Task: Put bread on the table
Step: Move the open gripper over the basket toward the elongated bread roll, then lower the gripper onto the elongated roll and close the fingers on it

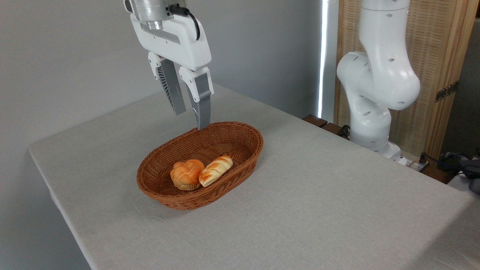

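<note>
Together, one bread, one bun, basketed.

So the white arm's base column stands over at 3 o'clock, its fat elbow joint bulging out to the right. The wrist comes in from the top edge around 11 o'clock, with a black cable plugged in. The tool hangs pointing down, tilted slightly, fingers parted all the way, gripping nothing, up in the air.
</note>
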Controlling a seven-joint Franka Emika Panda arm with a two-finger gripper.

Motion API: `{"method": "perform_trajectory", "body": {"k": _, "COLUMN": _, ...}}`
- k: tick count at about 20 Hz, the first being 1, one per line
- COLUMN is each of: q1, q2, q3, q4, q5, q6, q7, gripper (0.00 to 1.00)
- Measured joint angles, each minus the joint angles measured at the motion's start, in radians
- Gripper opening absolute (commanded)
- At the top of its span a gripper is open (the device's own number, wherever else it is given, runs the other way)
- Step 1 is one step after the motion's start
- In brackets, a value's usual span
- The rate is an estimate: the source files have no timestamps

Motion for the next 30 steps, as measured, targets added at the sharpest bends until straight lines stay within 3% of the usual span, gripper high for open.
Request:
{"method": "perform_trajectory", "body": {"k": 3, "q1": 0.000, "q2": -0.024, "q3": 0.000, "q4": -0.057, "q5": 0.000, "q6": 0.062, "q7": 0.000, "gripper": 1.00}}
{"method": "perform_trajectory", "body": {"k": 14, "q1": -0.020, "q2": -0.236, "q3": 0.000, "q4": -0.427, "q5": 0.000, "q6": 0.301, "q7": 0.000, "gripper": 1.00}}
{"method": "perform_trajectory", "body": {"k": 17, "q1": -0.020, "q2": -0.248, "q3": 0.000, "q4": -0.503, "q5": 0.013, "q6": 0.402, "q7": 0.001, "gripper": 1.00}}
{"method": "perform_trajectory", "body": {"k": 19, "q1": -0.020, "q2": -0.248, "q3": 0.000, "q4": -0.542, "q5": 0.050, "q6": 0.456, "q7": 0.001, "gripper": 1.00}}
{"method": "perform_trajectory", "body": {"k": 25, "q1": -0.020, "q2": -0.248, "q3": 0.000, "q4": -0.558, "q5": 0.066, "q6": 0.463, "q7": 0.001, "gripper": 1.00}}
{"method": "perform_trajectory", "body": {"k": 30, "q1": -0.031, "q2": -0.247, "q3": 0.000, "q4": -0.611, "q5": 0.130, "q6": 0.513, "q7": 0.001, "gripper": 1.00}}
